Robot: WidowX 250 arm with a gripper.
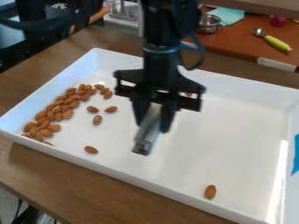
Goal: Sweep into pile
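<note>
Wooden table (43, 168) below, white tray (227, 131) on top, and here are the almonds (57, 109), packed in a band along the tray's left side in view! A few lie loose, one well apart at the near right. Over the middle, the black gripper (153, 126) clamps a tilted grey tool (146, 134).

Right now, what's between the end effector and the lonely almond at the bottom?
In the camera view, just bare white tray lies between the end effector and that almond.
</note>
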